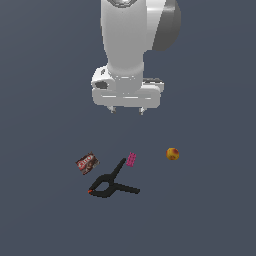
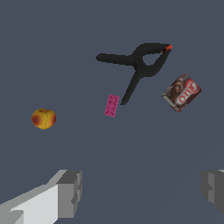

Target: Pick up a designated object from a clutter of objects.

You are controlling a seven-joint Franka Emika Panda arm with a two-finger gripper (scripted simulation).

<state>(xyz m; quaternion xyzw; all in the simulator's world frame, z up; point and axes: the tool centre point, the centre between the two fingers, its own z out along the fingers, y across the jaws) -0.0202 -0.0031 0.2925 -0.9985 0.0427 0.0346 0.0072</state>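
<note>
The brown-red packet (image 1: pixel 87 163) with pale lettering lies flat on the grey floor at the exterior view's left; it also shows in the wrist view (image 2: pixel 182 92). Beside it lie the black spring clamp (image 1: pixel 112 183) (image 2: pixel 139 65) with orange tips, the pink studded block (image 1: pixel 131 159) (image 2: pixel 112 105) and the orange-yellow ball (image 1: pixel 172 154) (image 2: pixel 43 118). My gripper (image 1: pixel 126 110) (image 2: pixel 142 192) hangs high above the clutter, open and empty, its fingers (image 2: pixel 70 192) wide apart. It touches nothing.
The dark grey floor (image 1: pixel 200 215) stretches all round the items. The pink block lies close to one clamp handle. The packet sits a short way from the clamp's orange-tipped jaw end.
</note>
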